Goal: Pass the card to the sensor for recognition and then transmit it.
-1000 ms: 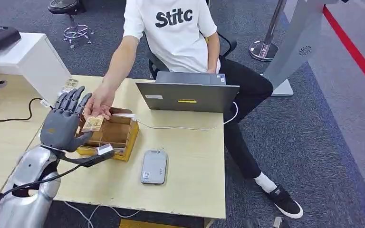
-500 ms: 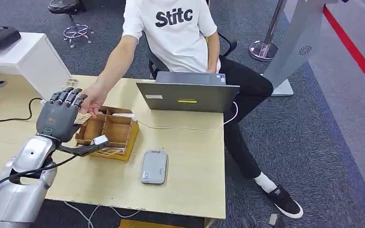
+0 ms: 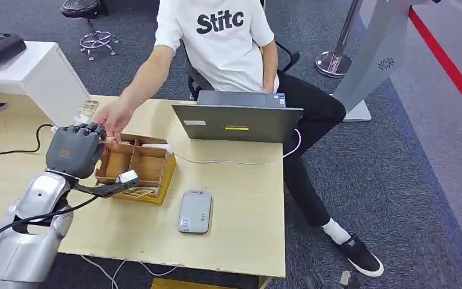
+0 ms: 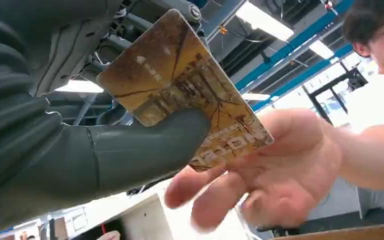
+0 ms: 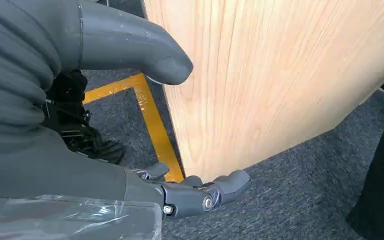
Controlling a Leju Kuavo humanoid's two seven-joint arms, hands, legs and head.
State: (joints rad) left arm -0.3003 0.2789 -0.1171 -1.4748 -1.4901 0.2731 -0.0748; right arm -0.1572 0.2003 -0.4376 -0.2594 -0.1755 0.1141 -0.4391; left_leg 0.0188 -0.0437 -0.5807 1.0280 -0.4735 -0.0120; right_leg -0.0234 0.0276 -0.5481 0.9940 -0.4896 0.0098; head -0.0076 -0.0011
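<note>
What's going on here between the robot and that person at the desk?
A person seated behind the laptop is reaching across the table, and their hand is right at a yellowish card. The robot's left hand has closed on the card, thumb pressed over it. The grey sensor on the table has not been used yet. The right hand hangs beside the table, holding nothing.

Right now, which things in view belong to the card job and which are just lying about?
Job:
- brown patterned card, held by left robot hand
- flat grey sensor
- person's hand at the card

Lying about:
- grey laptop
- compartmented wooden box
- black cable
</note>
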